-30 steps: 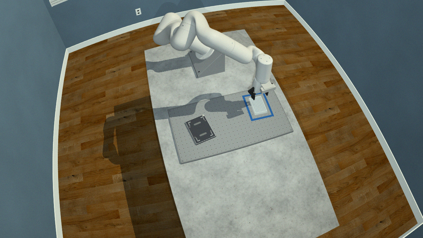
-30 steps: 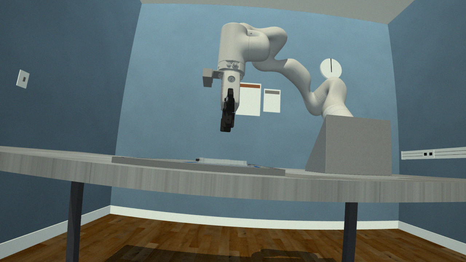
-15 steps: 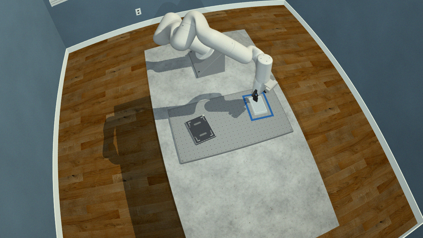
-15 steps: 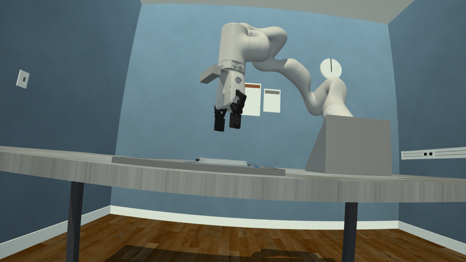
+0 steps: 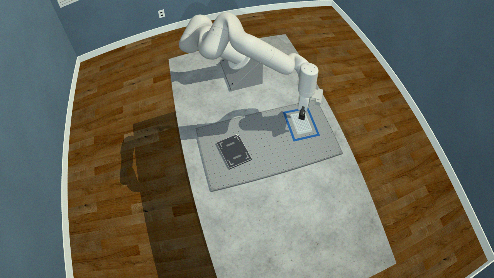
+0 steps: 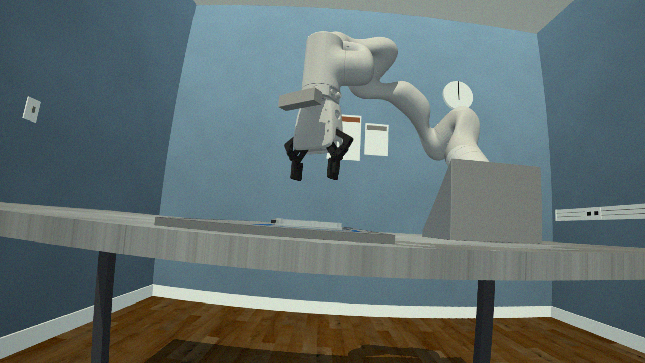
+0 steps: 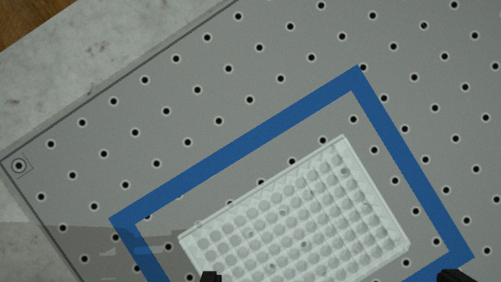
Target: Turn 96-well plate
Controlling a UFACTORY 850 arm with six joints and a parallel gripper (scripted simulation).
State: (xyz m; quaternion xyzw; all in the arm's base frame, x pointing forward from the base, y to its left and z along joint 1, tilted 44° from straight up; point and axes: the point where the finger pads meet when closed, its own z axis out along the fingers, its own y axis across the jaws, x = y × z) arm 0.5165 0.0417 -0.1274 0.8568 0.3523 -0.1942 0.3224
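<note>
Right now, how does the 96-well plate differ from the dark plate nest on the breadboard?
The 96-well plate is pale and translucent, covered in wells; the plate nest is a dark slab with white corner marks and two pale slots. The 96-well plate lies inside the blue tape frame, under the open end effector; the plate nest sits apart from it, bare, with no frame. Both lie flat on the breadboard.

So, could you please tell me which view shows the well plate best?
The wrist view: the well plate is low in the middle of it, wells distinct. From the top it is small, partly under the hand; the exterior shows only its edge.
</note>
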